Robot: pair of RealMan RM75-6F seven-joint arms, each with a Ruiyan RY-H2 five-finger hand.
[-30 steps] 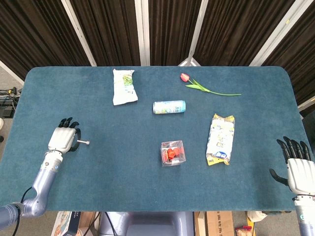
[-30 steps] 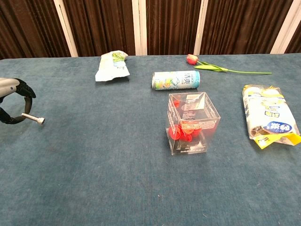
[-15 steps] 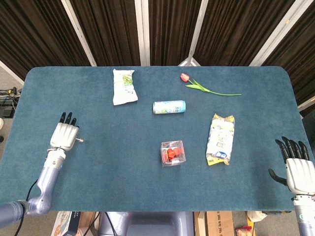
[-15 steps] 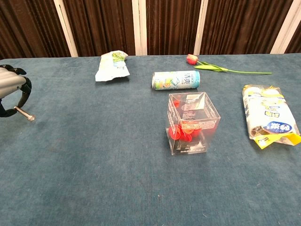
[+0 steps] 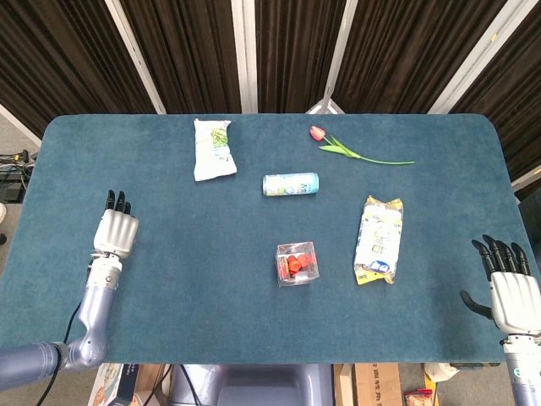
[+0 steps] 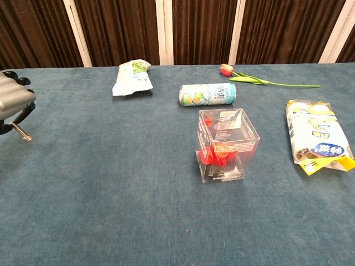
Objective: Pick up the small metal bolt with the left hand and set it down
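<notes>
At the near right edge of the blue surface [image 5: 211, 279], the right hand [image 5: 513, 296] hangs with its dark fingers spread apart and nothing in it; only the head view shows it. Near the left edge, the left hand [image 5: 115, 233] is turned palm down over the surface. From above it hides what it carries, but in the chest view the left hand [image 6: 14, 103] shows at the frame's far left with the small metal bolt [image 6: 20, 132] sticking out below it, pinched in the dark fingers and slanting down to the right, its head end low. Whether the bolt's tip touches the surface cannot be told.

Near the middle stands a clear plastic box [image 6: 226, 144] with red pieces inside, upright and well apart from both hands. To its right lies a yellow and white snack bag [image 6: 317, 137], flat, lengthwise toward the far side. Beyond the box, a pale drink can [image 6: 207, 93] lies on its side, crosswise. Farther back on the left rests a white and green pouch [image 6: 132, 77], crumpled. At the far right of centre lies a tulip [image 6: 226, 69], its red bloom pointing left and its green stem running right. Dark curtains with pale strips close the background.
</notes>
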